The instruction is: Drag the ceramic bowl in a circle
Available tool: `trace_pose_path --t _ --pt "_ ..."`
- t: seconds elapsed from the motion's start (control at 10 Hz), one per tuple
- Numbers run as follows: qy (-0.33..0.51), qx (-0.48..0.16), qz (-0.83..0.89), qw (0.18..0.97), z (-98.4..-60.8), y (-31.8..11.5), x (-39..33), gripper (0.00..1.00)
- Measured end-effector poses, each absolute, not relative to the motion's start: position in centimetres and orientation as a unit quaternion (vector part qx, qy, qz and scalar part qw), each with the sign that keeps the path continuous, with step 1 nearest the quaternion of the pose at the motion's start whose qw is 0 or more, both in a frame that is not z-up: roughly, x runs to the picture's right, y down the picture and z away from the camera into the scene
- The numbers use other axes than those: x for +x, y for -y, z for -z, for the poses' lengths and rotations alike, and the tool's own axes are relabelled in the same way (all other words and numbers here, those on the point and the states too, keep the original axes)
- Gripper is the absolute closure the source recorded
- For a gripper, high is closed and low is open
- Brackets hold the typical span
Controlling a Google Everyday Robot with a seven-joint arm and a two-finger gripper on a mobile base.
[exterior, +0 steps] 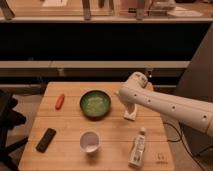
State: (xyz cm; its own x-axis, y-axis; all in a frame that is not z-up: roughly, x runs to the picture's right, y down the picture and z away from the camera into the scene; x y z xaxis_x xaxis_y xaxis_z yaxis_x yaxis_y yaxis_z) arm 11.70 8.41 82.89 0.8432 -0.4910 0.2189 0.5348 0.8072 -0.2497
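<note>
The ceramic bowl [95,104] is round and dark green with a paler speckled inside. It sits on the wooden table [65,127] a little behind the table's middle. My gripper [130,115] hangs from the white arm just right of the bowl, pointing down at the tabletop, a short gap from the bowl's rim. The arm reaches in from the right edge of the view.
A small white cup [90,141] stands in front of the bowl. A red-orange object [60,101] lies left of the bowl. A black flat object [46,139] lies at the front left. A white tube [137,147] lies at the front right.
</note>
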Motion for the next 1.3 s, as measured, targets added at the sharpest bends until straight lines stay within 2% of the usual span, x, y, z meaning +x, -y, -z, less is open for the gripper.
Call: trace_pose_path --t 1.3 --pt "0.125 -0.157 0.3 0.932 -86.5 -11.3 10.7 0.2"
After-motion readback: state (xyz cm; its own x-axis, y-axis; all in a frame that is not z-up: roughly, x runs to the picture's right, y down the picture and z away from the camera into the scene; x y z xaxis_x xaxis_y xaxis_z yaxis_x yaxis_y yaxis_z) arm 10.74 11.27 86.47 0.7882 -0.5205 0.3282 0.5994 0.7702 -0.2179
